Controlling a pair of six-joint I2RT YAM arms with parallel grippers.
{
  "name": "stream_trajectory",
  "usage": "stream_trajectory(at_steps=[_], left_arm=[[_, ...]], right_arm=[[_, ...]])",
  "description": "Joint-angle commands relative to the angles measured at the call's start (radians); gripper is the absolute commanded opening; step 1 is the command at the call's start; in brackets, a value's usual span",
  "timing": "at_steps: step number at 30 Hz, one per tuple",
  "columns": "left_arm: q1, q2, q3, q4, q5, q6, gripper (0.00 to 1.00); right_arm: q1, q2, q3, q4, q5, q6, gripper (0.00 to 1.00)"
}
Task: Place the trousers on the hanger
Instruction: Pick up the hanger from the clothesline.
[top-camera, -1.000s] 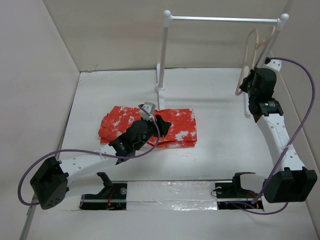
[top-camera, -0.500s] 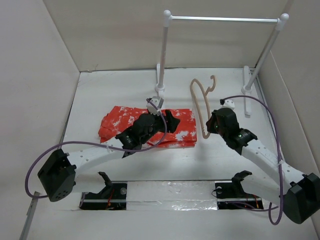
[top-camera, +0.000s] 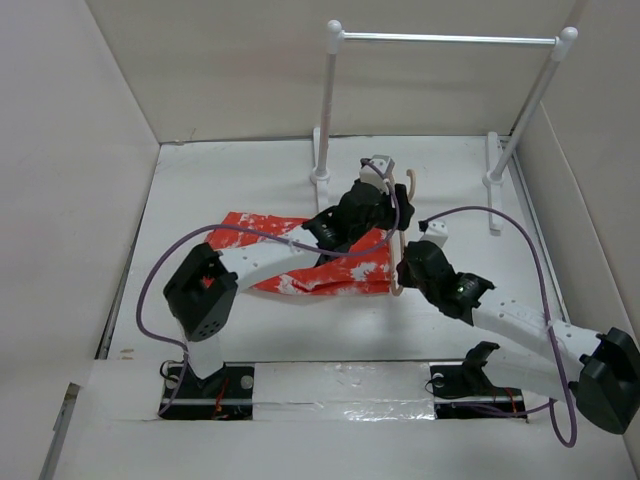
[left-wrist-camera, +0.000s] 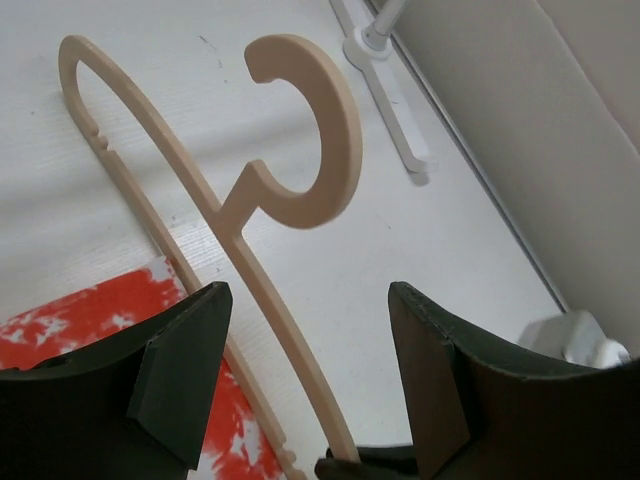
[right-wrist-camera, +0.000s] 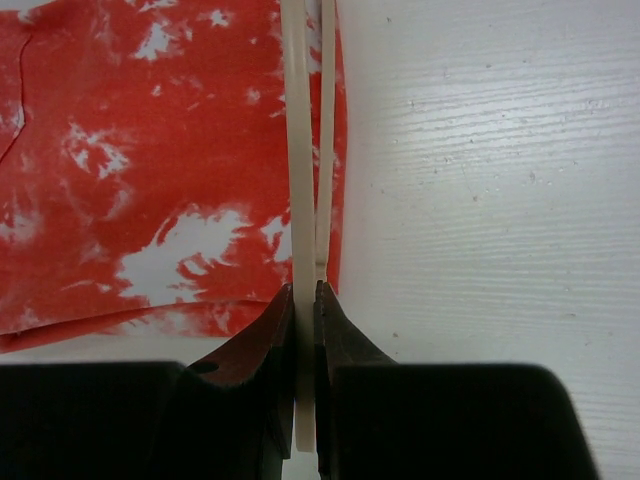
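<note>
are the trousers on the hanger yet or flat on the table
Flat on the table: the trousers lie folded; the hanger, pinched in the right gripper, only crosses their edge, no cloth over it.

Trousers (right-wrist-camera: 150, 180) soft matt cloth; hanger (left-wrist-camera: 340, 130) smooth, matt.

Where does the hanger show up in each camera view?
Top external: hanger centre-right, at the trousers' right edge.
Left wrist: across the middle, hook uppermost, framed by the left claw.
Right wrist: thin vertical bars at centre, pinched by the right claw.
Shared landmark: the trousers' red edge.
</note>
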Motion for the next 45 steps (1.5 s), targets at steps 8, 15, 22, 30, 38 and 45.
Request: stream_trajectory(at_steps=[8,15,22,30,38,45], left_arm=[[-0.008,0.211,0.322,-0.133,-0.102,0.058,0.62],[-0.008,0.322,0.468,-0.179,-0.170,0.064,0.56],[-0.008,0.322,0.458,-0.192,-0.172,0.064,0.16],[-0.008,0.178,0.170,-0.045,-0.159,-0.038,0.00],[-0.038,0.040,-0.074,0.146,-0.214,-0.207,0.00],[-0.038,-0.040,-0.286,0.291,-0.363,-0.287,0.00]], right_arm=[[0.037,-0.048,-0.026,-0.005,0.017,0.035,0.00],[0.055,-0.073,-0.043,-0.016,0.018,0.052,0.00],[0.055,-0.076,-0.041,-0.030,0.040,0.071,0.00],[0.074,-0.111,-0.003,-0.106,0.072,0.118,0.55],[0.086,-0.292,0.022,-0.165,0.029,0.068,0.78],[-0.124,-0.251,-0.029,0.025,-0.197,-0.064,0.00]])
